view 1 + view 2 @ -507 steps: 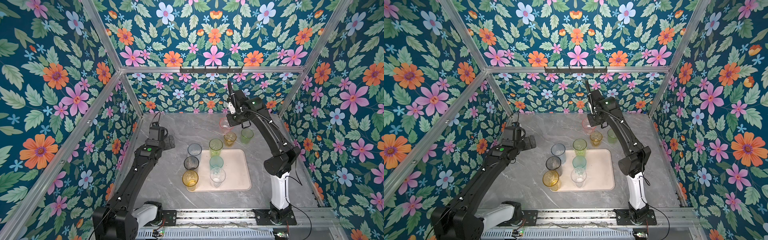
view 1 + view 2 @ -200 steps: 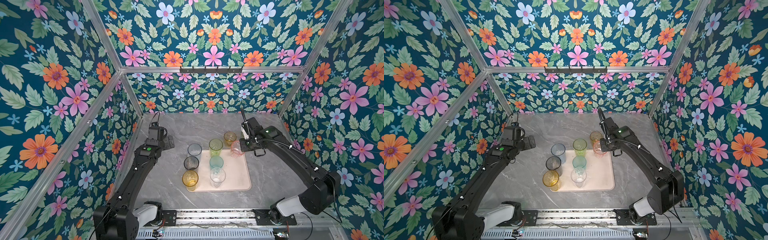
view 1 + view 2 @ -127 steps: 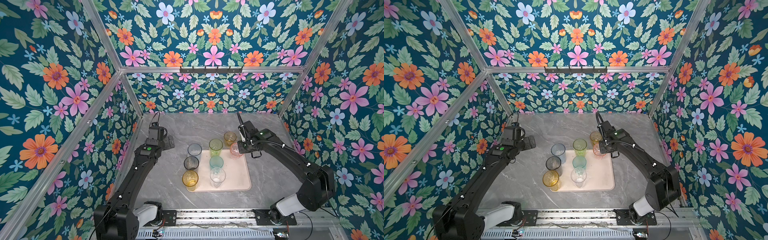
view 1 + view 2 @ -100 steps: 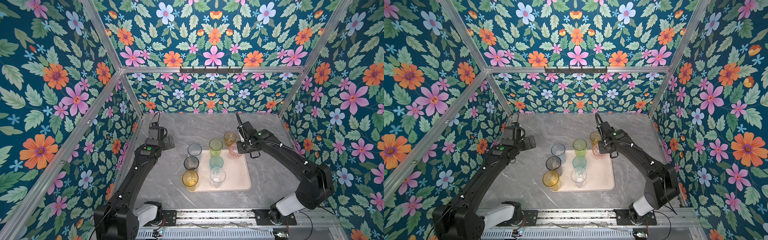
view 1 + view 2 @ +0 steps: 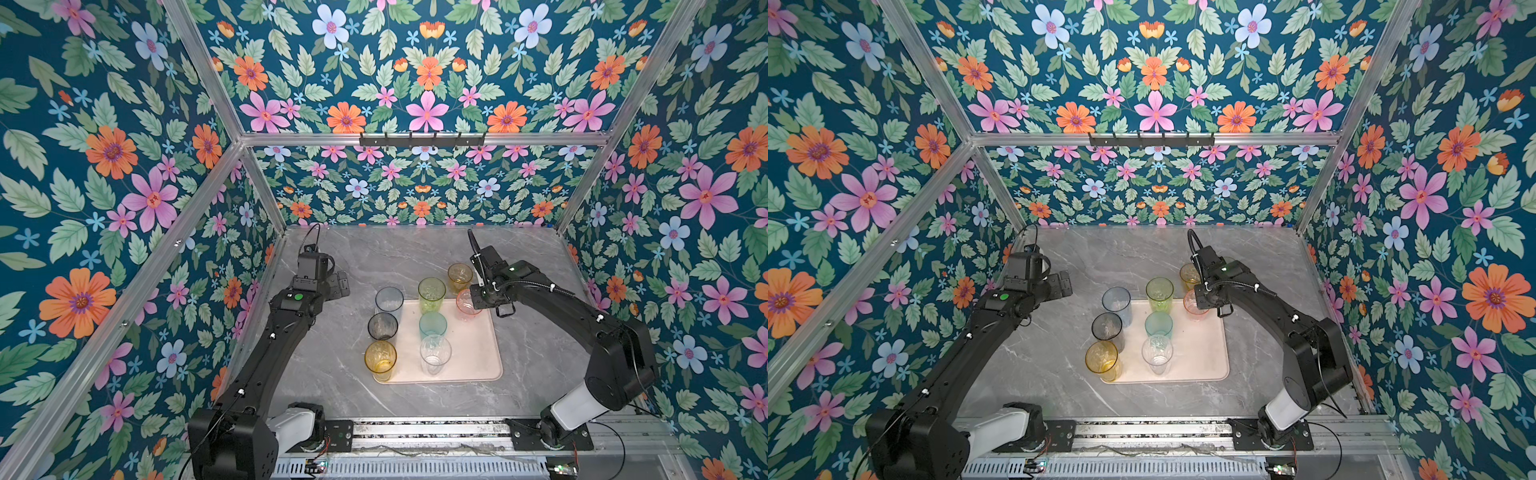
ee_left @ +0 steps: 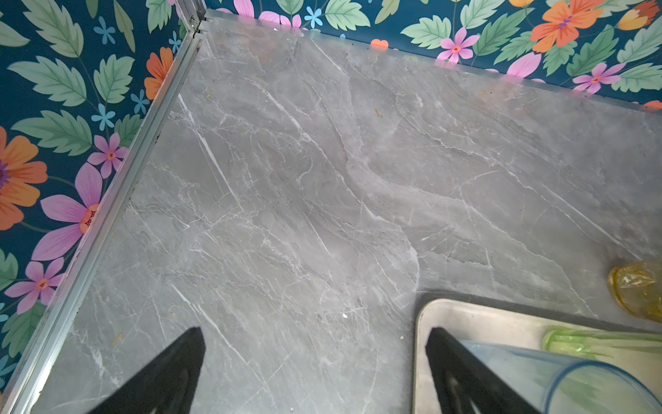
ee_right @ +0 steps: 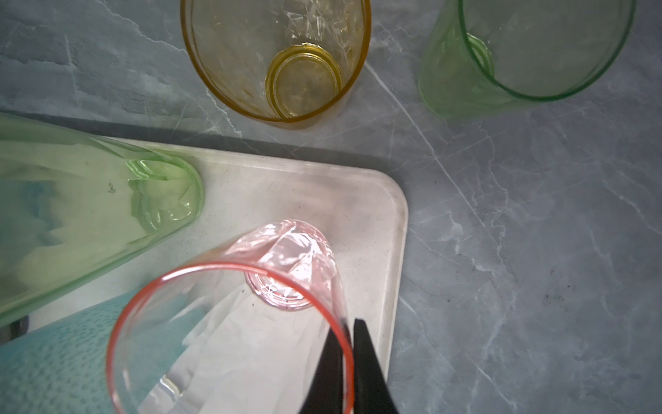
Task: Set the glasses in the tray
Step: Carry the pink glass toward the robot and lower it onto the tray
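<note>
Tray (image 5: 476,359) and tumblers sat in the middle of the grey marbled worktop (image 5: 395,257), between the two arms. The right claw (image 7: 349,331) was clamped on the rim of the pink tumbler (image 7: 286,247). The right wrist view showed one finger inside the wall and one outside. In both top views this tumbler was over the tray's far right corner. Whether its base rested on the tray could not be told.

Three glasses stood in a line down the tray. The tall green tumbler (image 5: 431,293) was at the far edge, the teal tumbler (image 5: 432,325) was behind it toward the robot, and the clear tumbler (image 5: 435,353) was nearest. A second line ran along the tray's left edge: the pale blue tumbler (image 5: 389,298), the smoky grey tumbler (image 5: 382,326) and the tall amber tumbler (image 5: 380,359) at the near left corner. Whether the blue and grey bases stood inside the rim was unclear.

Two glasses were off the tray, on the worktop just beyond its far right corner. These were the short amber tumbler (image 5: 459,274) and the short green tumbler (image 7: 519,53); the right arm hid the green one in the top views.

The left claw (image 6: 313,331) hung with its jaws spread wide and nothing between them. It was above bare worktop beside the tray's far left corner, close to the pale blue tumbler.
</note>
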Robot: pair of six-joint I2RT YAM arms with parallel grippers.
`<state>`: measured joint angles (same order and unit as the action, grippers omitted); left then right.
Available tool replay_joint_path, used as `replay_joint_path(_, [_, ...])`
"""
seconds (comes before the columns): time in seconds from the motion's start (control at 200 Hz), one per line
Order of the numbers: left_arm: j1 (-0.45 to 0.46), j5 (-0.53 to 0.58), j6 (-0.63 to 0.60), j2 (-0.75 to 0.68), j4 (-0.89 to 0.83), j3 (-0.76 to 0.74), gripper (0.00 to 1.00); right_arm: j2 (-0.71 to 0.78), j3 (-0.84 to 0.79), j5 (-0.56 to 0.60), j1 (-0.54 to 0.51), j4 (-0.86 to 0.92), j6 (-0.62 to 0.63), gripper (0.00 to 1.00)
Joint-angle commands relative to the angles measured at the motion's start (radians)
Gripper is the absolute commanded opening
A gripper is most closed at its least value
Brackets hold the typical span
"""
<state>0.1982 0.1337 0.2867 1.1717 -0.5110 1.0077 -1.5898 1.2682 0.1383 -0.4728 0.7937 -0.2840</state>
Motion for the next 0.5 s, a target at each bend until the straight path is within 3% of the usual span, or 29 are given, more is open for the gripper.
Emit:
replay_joint_path(0.0, [0.000,-0.002,0.000,0.000,0.006,0.005,0.99,-0.004,-0.004,0.013,0.000,-0.021,-0.010,0.00])
replay_joint_path(0.495, [0.000,-0.008,-0.001,0.001,0.005,0.005,0.99,-0.038,-0.010,0.029,0.000,-0.037,-0.035,0.00])
